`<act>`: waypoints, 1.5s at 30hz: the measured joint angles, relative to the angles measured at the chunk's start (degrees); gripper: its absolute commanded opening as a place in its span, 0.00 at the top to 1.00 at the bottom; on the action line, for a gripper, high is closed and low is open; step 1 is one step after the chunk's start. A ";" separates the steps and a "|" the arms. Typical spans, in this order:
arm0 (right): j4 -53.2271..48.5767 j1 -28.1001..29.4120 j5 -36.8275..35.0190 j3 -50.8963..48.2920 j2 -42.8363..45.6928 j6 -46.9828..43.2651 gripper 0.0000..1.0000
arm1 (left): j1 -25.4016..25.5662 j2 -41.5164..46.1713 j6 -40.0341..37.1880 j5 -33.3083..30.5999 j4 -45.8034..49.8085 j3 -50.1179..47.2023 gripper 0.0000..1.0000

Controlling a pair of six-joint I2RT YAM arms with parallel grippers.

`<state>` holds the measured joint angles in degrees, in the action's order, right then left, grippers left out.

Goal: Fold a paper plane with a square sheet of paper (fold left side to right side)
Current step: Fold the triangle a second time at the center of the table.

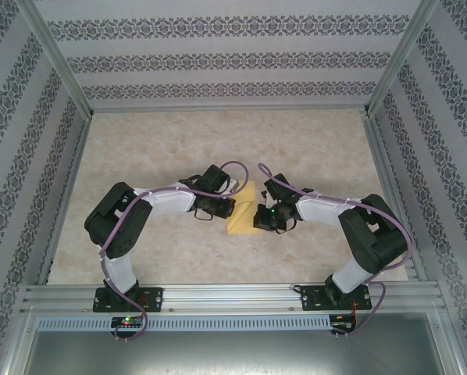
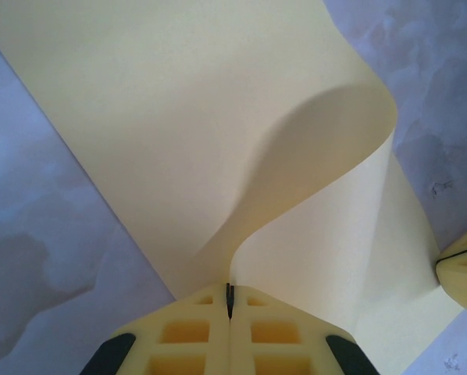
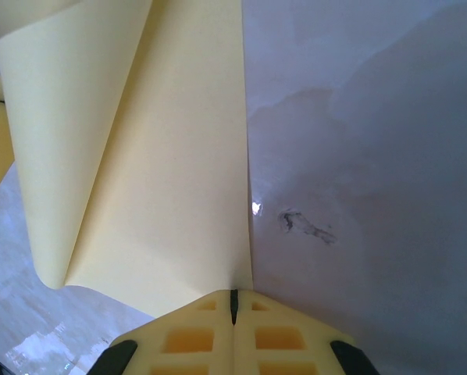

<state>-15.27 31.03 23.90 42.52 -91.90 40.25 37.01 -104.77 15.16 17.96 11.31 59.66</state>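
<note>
at centre left of the top view, the left gripper is clamped on one edge of the square sheet of paper. the sheet is plain yellow and lies mid-frame on the marbled table, its lifted side curling over in a soft, uncreased bend. just right of it, the right gripper pinches the opposite edge.

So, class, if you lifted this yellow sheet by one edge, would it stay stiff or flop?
Probably floppy: the square sheet of paper bends into a soft curl where the left gripper pinches it. Likely very light, since that curl stands up on its own. Its edge looks thin, so a push may buckle or crease it.
</note>
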 measured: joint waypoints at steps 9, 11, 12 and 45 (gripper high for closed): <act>-0.02 0.00 0.11 0.11 -0.09 0.00 1.00 | 0.00 -1.05 0.00 0.00 0.00 0.48 1.00; -0.02 0.00 0.11 0.11 -0.09 0.00 1.00 | 0.00 -1.05 0.00 0.00 0.02 0.48 1.00; -0.02 0.00 0.09 0.11 -0.09 0.00 1.00 | 0.00 -1.05 0.00 0.00 0.02 0.48 1.00; -0.33 0.00 0.15 0.48 -0.28 -0.15 1.00 | 0.00 -0.92 -0.92 -0.63 0.31 0.48 1.00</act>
<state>-15.59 31.03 24.05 43.00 -92.18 40.10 37.01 -105.69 14.24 17.32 11.62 60.14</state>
